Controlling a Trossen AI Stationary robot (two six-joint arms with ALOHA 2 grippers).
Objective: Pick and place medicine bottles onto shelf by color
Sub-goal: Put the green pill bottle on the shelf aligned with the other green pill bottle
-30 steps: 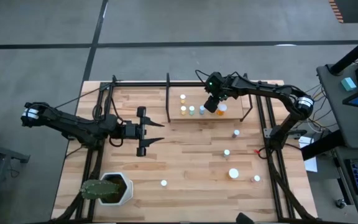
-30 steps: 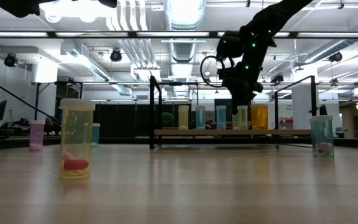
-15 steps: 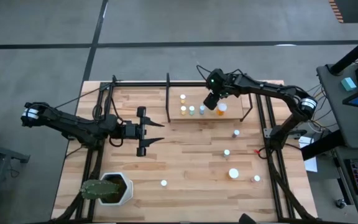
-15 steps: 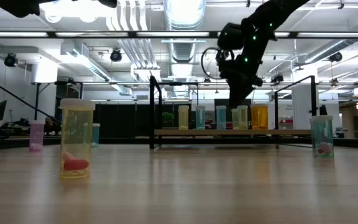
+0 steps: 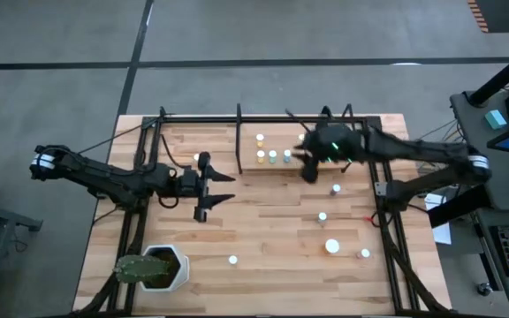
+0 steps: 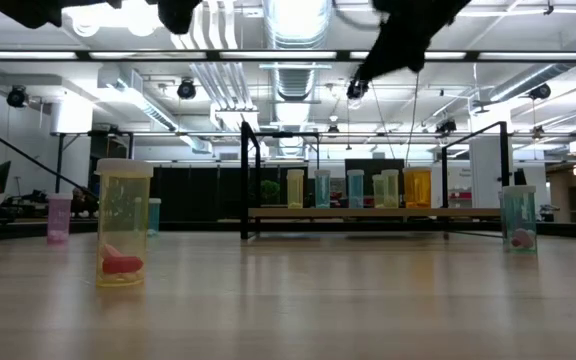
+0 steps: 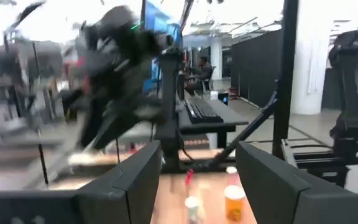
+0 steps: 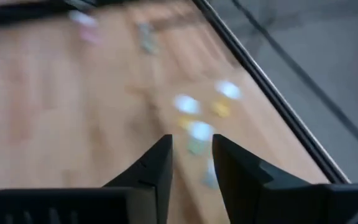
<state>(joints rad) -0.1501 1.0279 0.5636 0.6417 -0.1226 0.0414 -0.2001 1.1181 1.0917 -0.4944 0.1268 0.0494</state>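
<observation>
The shelf point(image 5: 277, 143) stands at the table's far middle, with several medicine bottles point(image 5: 273, 156) upright in a row on it; in the low view they show as yellowish, teal and orange point(image 6: 417, 187). Loose bottles stand on the tabletop at the right point(image 5: 332, 246) and near the front point(image 5: 232, 260). My right gripper point(image 5: 307, 170) hovers high over the shelf's near right edge, open by a narrow gap, with nothing between its fingers point(image 8: 191, 163). My left gripper point(image 5: 217, 185) waits open and held up at the table's left middle, pointing toward the table's right side.
A white hexagonal plant pot point(image 5: 153, 268) sits at the near left corner. Black frame bars point(image 5: 239, 137) rise around the shelf. In the low view a yellowish bottle point(image 6: 123, 225) stands close, a pink one point(image 6: 58, 218) far left and a teal one point(image 6: 518, 218) right.
My right gripper has drawn back from the bottles on the shelf, rising and swinging toward the table's near side; the row of bottles stays standing on the shelf. My left gripper has rolled a little in place.
</observation>
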